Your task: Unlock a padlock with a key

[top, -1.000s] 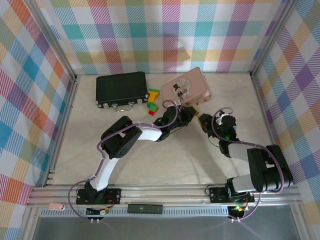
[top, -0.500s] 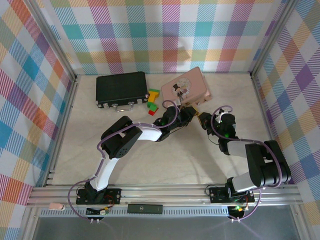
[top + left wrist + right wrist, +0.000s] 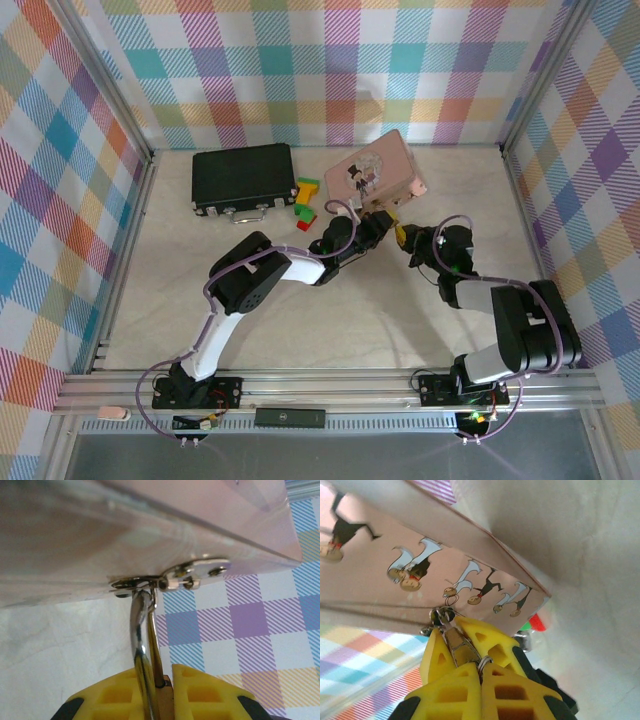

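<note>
Padlock (image 3: 142, 640) hung by its shackle through the hasp (image 3: 195, 575) at the pink tin box's (image 3: 150, 530) edge. Body clamped in the left gripper (image 3: 162, 680), presumably to steady it. Right gripper (image 3: 481, 672) clenched just below the box. A small ring (image 3: 485, 662) at its tips is seen from the right wrist; the shackle's threading is shown from the left wrist.

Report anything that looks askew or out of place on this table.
The pink illustrated tin box lies skewed, one corner pointing at the back wall, while the black rectangular case sits nearly square to it. Small coloured toy blocks lie scattered between them. Nothing looks spilled or broken.
</note>
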You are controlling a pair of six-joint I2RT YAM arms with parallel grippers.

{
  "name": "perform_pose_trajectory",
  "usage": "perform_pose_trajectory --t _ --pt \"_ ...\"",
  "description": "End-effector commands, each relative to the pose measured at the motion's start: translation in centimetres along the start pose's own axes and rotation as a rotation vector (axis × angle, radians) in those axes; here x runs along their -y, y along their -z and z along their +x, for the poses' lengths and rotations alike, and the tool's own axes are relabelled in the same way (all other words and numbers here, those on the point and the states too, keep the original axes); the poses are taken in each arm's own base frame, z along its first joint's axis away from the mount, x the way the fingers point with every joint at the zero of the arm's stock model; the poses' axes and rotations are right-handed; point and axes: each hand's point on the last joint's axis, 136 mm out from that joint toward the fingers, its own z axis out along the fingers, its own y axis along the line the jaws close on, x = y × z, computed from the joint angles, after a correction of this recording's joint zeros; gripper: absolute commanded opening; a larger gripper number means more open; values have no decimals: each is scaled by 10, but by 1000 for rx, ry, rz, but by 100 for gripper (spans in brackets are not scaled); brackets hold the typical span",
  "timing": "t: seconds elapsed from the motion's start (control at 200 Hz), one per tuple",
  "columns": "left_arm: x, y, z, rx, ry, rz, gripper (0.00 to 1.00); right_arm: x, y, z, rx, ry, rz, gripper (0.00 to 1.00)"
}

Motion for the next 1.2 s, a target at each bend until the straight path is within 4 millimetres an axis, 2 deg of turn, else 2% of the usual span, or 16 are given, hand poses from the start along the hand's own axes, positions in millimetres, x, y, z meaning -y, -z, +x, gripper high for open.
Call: perform_pose_trajectory --t 0.0,0.09,0.22,0.325,0.535,0.695,0.805,1.055,1.195 --pt "7 -5 27 -92 -78 75 0 -62 -8 25 -142 -267 -193 0" --pt "2 -7 27 -90 -97 56 0 -65 -8 21 -127 -325 -227 0" --pt "-2 -12 28 -98 -107 37 0 -56 -2 11 -69 -402 -249 0" --pt "-3 -15 27 -93 -107 40 0 -57 -1 9 -54 -429 -259 0" --pt "-13 -25 25 -80 -92 38 0 -70 -14 6 -54 -522 -342 0" --pt "-13 -26 19 -63 -112 21 0 -61 -22 7 -56 -542 -338 0" --pt "-10 -24 14 -58 -110 2 0 -48 -17 1 -32 -441 -303 0" --pt "-14 -14 3 -17 -81 -114 0 8 -6 -2 5 -73 -60 0" --pt "-21 -14 1 -1 -30 -135 0 19 -1 0 -5 158 35 2"
